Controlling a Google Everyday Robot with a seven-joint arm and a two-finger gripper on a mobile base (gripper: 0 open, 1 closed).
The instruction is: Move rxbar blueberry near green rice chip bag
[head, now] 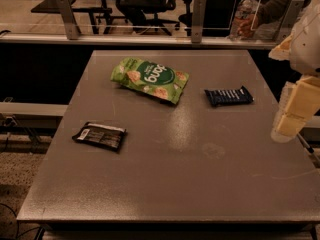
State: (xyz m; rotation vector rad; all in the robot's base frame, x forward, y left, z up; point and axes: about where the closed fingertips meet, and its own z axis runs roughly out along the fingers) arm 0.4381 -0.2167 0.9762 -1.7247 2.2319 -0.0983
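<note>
The rxbar blueberry [229, 96], a small dark navy-blue wrapper with pale lettering, lies flat on the grey table [175, 184], right of centre towards the back. The green rice chip bag [150, 79] lies to its left, with a short gap of bare table between them. My gripper [288, 125] hangs at the right edge of the view, beyond the table's right side. It is to the right of the bar and nearer the front, and touches nothing.
A black wrapper with a white label end [100, 135] lies at the left of the table. A glass railing with metal posts [197, 21] runs behind the table. A person holding a water bottle [242, 14] stands behind it at the back right.
</note>
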